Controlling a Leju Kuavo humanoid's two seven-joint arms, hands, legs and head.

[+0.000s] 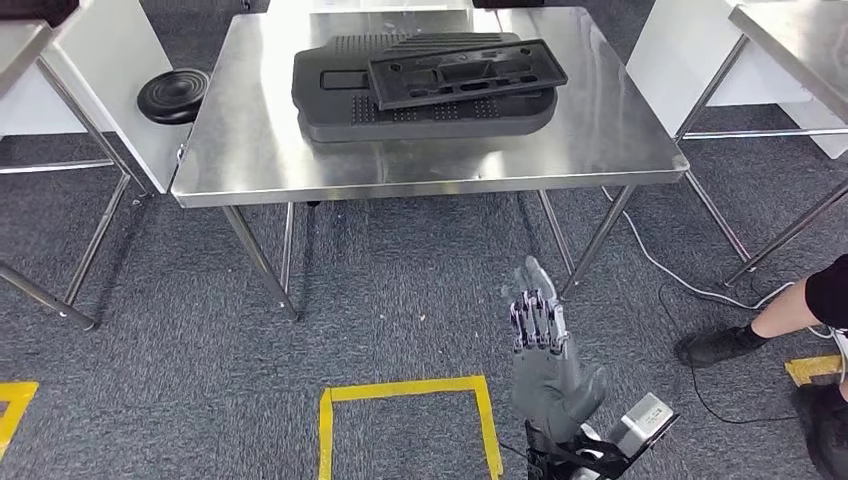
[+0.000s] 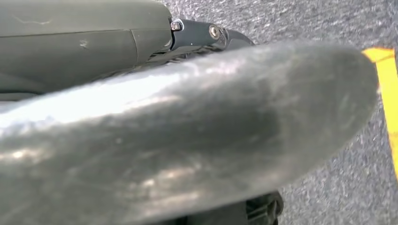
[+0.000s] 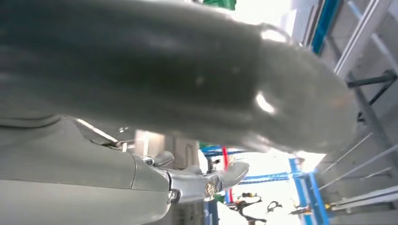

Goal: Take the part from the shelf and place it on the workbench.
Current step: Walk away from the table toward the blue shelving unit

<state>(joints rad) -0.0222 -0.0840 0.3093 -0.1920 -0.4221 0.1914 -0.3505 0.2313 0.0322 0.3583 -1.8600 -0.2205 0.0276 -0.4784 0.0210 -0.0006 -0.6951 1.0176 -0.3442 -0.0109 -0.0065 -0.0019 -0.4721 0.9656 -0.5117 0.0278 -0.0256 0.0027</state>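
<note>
The part (image 1: 467, 70) is lying on the stacked tray (image 1: 330, 100) at 12 o'clock on the bench (image 1: 250, 160), suggesting placement is finishing, while the right hand (image 1: 545, 365) is hovering empty, fingers extended, at 5 o'clock; left-hand (image 2: 187, 140) state cannot be told

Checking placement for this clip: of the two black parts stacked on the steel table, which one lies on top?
The smaller flat slotted frame lies on top, skewed across the larger ribbed black panel, which rests directly on the steel table.

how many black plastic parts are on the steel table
2: a large black ribbed plastic panel lies flat on the steel table, and a smaller black plastic frame rests on it. More may hide underneath.
</note>
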